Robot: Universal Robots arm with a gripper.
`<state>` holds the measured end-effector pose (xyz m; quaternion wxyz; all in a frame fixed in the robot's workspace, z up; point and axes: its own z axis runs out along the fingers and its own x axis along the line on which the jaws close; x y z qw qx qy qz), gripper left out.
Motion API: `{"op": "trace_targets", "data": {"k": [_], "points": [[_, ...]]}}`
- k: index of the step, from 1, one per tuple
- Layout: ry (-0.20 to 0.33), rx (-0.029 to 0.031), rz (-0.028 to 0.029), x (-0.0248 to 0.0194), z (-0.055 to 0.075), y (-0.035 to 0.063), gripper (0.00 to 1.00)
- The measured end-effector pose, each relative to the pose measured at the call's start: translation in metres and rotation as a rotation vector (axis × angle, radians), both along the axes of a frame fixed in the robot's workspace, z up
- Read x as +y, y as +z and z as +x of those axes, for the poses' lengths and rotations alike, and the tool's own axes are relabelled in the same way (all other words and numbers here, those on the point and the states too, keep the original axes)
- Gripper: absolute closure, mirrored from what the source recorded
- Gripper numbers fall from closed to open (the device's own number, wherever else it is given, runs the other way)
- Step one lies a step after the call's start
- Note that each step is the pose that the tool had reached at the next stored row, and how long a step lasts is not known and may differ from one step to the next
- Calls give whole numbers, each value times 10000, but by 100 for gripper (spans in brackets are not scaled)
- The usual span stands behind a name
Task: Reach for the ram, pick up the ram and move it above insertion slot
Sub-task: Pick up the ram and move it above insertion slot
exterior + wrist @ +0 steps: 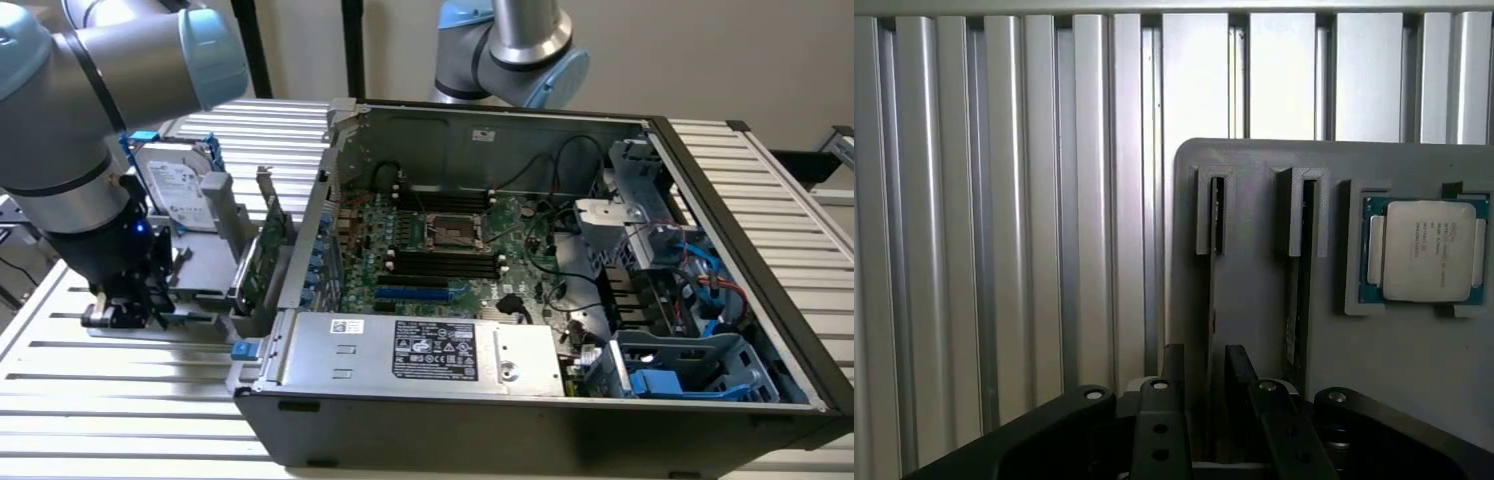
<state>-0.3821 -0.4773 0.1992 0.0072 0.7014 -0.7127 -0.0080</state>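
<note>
Ribbed table (120, 400): grey holder (200, 270) at nine o'clock of the computer case (534, 420). Gripper (1216, 400) spread astride the ram (1216, 215). Reach done; grip and lift outstanding.

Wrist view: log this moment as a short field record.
gripper: open, low over the holder
ram: on edge in its holder slot, in line with the open jaws, not gripped
second stick: on edge in the neighbouring slot
processor: flat in its recess
holder: grey, lying on the ribbed table
</note>
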Motion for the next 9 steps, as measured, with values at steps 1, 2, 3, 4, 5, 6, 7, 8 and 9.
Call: {"op": "trace_targets", "data": {"k": [1, 2, 3, 4, 5, 6, 7, 8, 9], "points": [[0, 2, 3, 0, 0, -3, 69], [0, 5, 6, 0, 0, -6, 69], [0, 9, 8, 1, 0, -8, 69], [-1, 14, 9, 1, 0, -9, 69], [-1, 15, 12, 2, 1, -11, 69], [0, 16, 14, 3, 2, -12, 69], [-2, 21, 15, 6, 1, -14, 69], [-6, 28, 15, 8, 1, -15, 69], [-10, 35, 14, 11, 1, -15, 69]]}}
